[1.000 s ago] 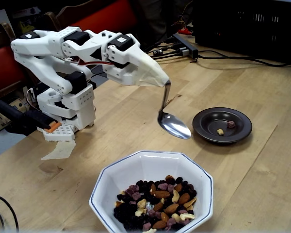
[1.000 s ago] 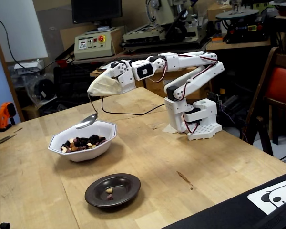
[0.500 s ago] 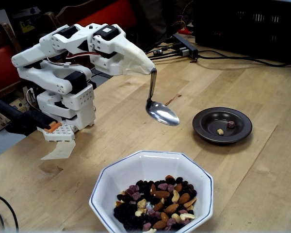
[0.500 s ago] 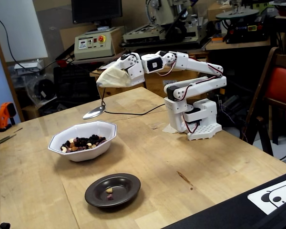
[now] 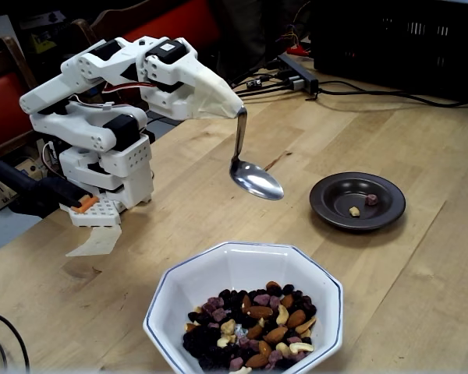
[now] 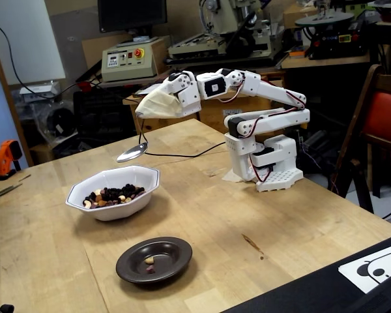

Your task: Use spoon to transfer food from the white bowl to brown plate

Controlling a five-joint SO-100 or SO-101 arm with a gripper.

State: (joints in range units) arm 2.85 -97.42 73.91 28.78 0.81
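My gripper [image 5: 235, 110] is shut on the thin handle of the silver spoon [image 5: 256, 178], which hangs down with its oval bowl empty, in the air to the left of the brown plate. In the other fixed view the gripper [image 6: 141, 115] holds the spoon [image 6: 131, 152] just above the far rim of the white bowl [image 6: 85, 192]. The white bowl [image 5: 171, 290] at the front holds the food [image 5: 249, 326], a heap of almonds, cashews, raisins and purple pieces. The brown plate [image 5: 382, 210] at the right holds two small pieces; it also shows in the other fixed view [image 6: 127, 264].
The arm's white base [image 5: 113, 175] stands at the table's left edge, with a loose white part [image 5: 93, 241] on the table before it. Black cables [image 5: 359, 89] and a dark crate [image 5: 405, 39] lie at the back. A panda-print sheet [image 6: 381, 264] lies at one corner.
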